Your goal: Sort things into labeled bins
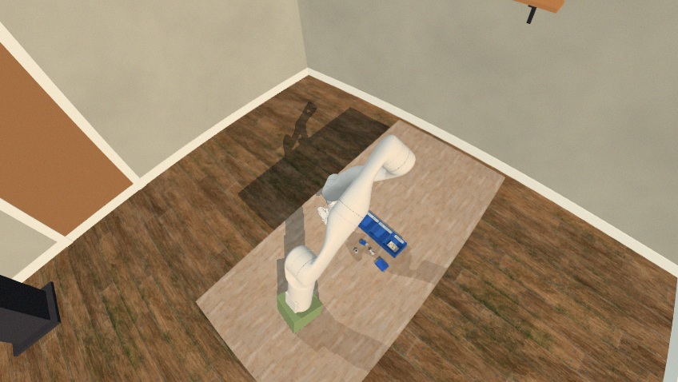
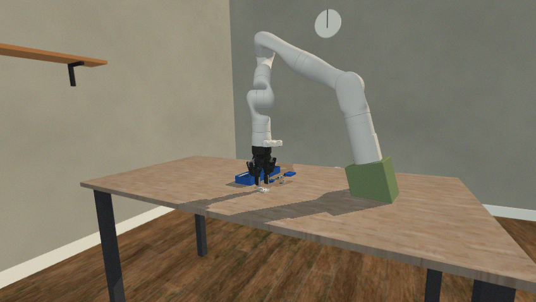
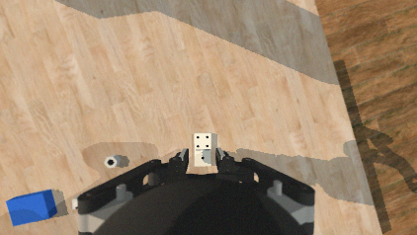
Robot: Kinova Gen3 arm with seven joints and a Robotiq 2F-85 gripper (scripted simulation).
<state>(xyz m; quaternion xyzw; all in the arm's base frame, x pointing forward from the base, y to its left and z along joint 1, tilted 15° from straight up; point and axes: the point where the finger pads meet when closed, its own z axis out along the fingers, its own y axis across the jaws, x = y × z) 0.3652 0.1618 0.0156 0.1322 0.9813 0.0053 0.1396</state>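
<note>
claw: half open, empty, straddling the domino to grasp it
domino: flat on table, unsorted
bins: beside, awaiting it
</note>
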